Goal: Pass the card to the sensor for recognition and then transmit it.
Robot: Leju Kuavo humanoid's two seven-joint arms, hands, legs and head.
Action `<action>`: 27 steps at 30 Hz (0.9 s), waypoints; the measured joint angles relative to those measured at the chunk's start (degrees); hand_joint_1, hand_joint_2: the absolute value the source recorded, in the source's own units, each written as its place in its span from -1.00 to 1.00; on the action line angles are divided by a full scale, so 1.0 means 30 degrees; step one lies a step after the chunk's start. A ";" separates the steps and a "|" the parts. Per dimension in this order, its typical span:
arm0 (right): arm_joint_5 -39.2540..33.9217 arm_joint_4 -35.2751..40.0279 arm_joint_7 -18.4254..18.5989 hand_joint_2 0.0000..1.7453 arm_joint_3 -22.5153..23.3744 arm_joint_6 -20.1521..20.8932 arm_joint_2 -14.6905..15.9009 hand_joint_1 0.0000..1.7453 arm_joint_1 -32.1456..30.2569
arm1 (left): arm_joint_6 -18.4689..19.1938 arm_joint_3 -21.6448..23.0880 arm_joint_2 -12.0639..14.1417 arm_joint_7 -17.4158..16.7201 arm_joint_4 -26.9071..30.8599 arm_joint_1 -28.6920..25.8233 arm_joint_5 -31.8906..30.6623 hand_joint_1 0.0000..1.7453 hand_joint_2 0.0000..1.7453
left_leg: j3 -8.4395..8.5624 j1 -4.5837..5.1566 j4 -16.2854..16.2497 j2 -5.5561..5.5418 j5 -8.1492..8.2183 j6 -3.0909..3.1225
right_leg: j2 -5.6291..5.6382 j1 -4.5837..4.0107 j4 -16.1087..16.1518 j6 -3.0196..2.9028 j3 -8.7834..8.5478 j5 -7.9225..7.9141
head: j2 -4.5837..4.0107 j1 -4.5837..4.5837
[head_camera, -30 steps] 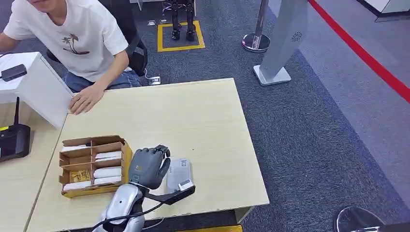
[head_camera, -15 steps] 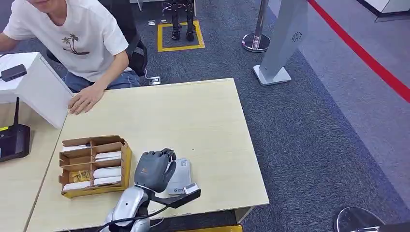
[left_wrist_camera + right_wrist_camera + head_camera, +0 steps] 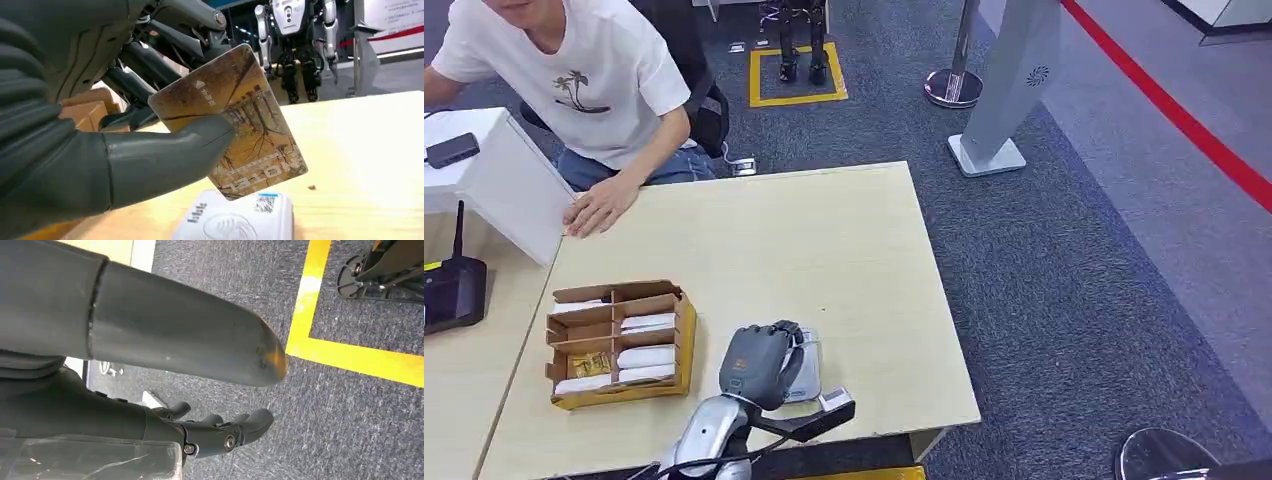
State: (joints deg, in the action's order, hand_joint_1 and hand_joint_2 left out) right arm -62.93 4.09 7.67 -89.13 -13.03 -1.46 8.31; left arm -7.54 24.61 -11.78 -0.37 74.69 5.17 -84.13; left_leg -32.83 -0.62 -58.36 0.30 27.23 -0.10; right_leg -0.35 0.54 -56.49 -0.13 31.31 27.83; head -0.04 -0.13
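The wooden table point(image 3: 824, 250) is carrying everything here. A person point(image 3: 574, 80) is sitting at its far left corner, resting a hand point(image 3: 599, 208) on the tabletop edge there. A cardboard box point(image 3: 619, 342) with compartments holding white packets is sitting near the tabletop's left edge, toward the near side. The left hand point(image 3: 762, 362) is hovering close to the near edge, just beside that box, and is covering most of the sensor point(image 3: 806, 368), a pale flat reader lying on the tabletop. In the left wrist view the left hand point(image 3: 100, 145) is pinching the card point(image 3: 240, 125) between thumb and darker fingers; the card is tilting just above the sensor point(image 3: 235, 220), though whether they are touching I cannot tell. The right hand point(image 3: 165, 390) is hanging over grey carpet with nothing in it, fingers lightly curled yet apart.
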 joint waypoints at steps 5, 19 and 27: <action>0.0000 0.0000 0.0000 -1.00 0.0000 -0.0007 0.0000 -1.00 0.0001 | -0.0233 0.0000 -0.0256 0.0007 -0.0591 -0.0044 0.0109 1.00 1.00 | 0.0000 -0.0002 0.0000 0.0000 0.0000 0.0000 | -0.0001 -0.0001 -0.0001 0.0000 0.0000 0.0000 | 0.0000 0.0007; -0.0044 -0.0029 0.0058 -1.00 0.0000 -0.0007 -0.0007 -1.00 -0.0001 | -0.0488 -0.0007 -0.0423 0.0175 -0.1086 -0.0085 0.0226 1.00 1.00 | -0.0001 0.0000 0.0000 0.0000 -0.0001 0.0000 | 0.0000 -0.0001 -0.0001 0.0000 -0.0001 0.0000 | 0.0000 0.0000; -0.0459 -0.0095 0.0007 -1.00 0.0000 -0.0073 -0.0007 -1.00 -0.0001 | -0.0313 -0.0015 -0.0416 0.0153 -0.1079 -0.0351 0.0459 1.00 1.00 | -0.0001 0.0000 0.0000 -0.0001 0.0000 0.0000 | -0.0001 -0.0001 -0.0001 0.0000 -0.0002 0.0001 | 0.0000 0.0000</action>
State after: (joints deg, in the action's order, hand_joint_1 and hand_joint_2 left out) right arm -64.30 3.80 7.69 -89.13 -13.25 -1.49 8.31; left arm -8.48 24.57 -13.03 0.09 71.45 4.12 -82.75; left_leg -32.84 -0.62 -58.36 0.30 27.24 -0.10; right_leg -0.35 0.54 -56.50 -0.13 31.30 27.83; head -0.04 -0.13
